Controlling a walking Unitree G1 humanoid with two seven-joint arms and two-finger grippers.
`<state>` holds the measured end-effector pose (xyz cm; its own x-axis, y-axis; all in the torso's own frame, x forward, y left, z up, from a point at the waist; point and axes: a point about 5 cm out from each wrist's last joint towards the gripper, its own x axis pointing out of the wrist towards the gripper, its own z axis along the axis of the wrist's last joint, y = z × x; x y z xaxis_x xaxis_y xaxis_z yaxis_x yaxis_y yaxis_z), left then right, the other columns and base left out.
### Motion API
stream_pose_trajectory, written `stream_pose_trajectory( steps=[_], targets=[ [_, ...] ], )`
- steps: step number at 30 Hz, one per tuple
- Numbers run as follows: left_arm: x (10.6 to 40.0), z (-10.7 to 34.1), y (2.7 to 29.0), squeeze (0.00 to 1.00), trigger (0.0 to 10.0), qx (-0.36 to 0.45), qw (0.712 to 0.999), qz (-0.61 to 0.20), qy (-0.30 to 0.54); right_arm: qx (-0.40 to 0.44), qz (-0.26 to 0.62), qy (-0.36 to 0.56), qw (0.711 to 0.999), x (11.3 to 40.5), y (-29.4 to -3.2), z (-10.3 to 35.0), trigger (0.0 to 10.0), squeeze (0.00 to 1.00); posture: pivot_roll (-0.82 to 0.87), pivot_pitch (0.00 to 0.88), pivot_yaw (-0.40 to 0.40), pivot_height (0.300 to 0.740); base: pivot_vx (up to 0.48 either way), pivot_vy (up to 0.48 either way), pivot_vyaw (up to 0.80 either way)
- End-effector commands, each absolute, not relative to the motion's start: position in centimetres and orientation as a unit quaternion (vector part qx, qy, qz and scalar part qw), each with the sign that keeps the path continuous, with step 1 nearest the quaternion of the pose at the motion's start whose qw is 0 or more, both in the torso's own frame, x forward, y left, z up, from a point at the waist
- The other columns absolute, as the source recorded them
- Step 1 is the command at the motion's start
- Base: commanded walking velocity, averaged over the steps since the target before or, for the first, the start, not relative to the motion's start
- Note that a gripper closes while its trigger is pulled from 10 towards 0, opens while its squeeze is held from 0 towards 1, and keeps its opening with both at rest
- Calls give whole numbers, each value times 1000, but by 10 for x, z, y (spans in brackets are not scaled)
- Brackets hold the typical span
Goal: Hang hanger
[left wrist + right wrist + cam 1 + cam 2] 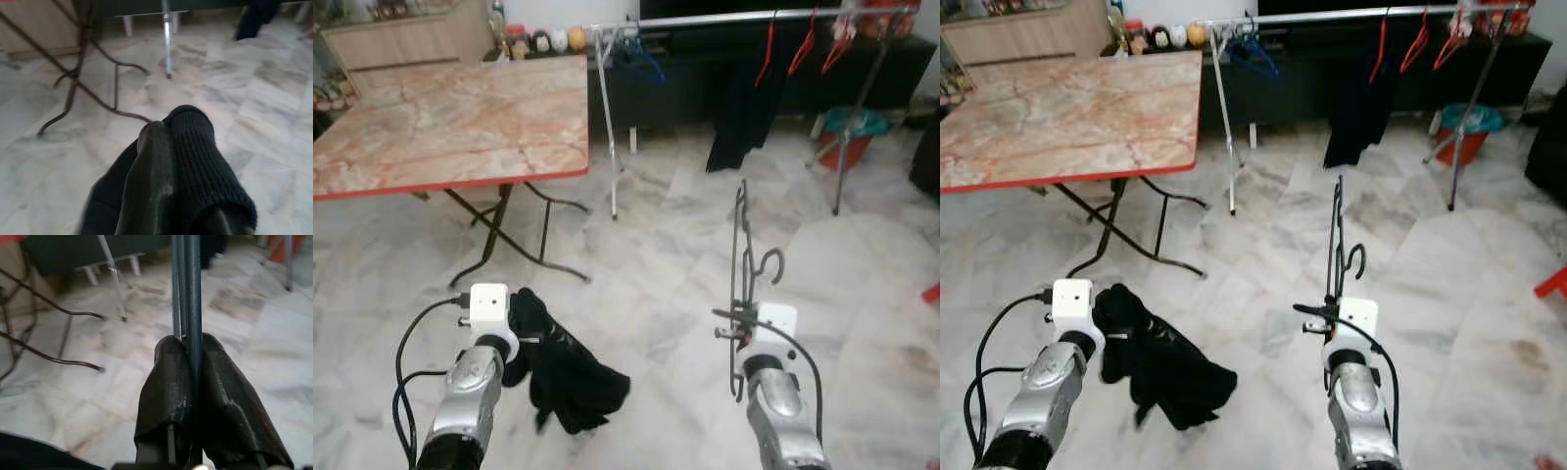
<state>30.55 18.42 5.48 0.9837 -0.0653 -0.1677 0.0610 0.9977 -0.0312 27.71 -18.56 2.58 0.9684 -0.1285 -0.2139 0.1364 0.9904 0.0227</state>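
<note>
Upright, hanger (741, 284) pinched in right tool (188, 347)

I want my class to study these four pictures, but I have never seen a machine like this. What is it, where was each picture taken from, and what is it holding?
This is a walking humanoid robot with two silver arms. The two wide pictures come from its head, looking down at a marble floor. The other two come from cameras on its wrists.

Its left gripper is shut on a black knitted garment. Its right gripper is shut on a dark grey wire hanger, held upright.

Ahead stand a folding table with a marble-patterned top and a metal clothes rail carrying red hangers and a dark hanging garment.
</note>
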Motion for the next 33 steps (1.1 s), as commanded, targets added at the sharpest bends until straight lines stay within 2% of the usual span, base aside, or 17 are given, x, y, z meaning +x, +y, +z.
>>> stream_pose_trajectory(
  steps=[1,7,18,23,33],
  targets=[
    [312,68,191,0,10000,0,998,-24,61,25,-66,95,993,282,-184,30,10000,0,-7,0,65,740,0,480,0],
    [315,71,195,0,10000,0,998,-11,55,18,-53,86,995,285,-182,34,10000,0,7,0,53,740,0,480,0],
    [316,72,193,0,10000,0,999,-12,52,11,-49,78,996,286,-181,37,10000,0,11,0,51,740,0,480,800],
    [318,74,188,0,10000,-1,999,-15,46,27,-53,79,995,289,-180,38,10000,0,18,0,53,740,0,430,0],
    [319,81,182,0,10000,-3,999,-34,25,38,-71,89,993,288,-184,34,10000,0,18,0,54,740,0,0,0]
  ],
)
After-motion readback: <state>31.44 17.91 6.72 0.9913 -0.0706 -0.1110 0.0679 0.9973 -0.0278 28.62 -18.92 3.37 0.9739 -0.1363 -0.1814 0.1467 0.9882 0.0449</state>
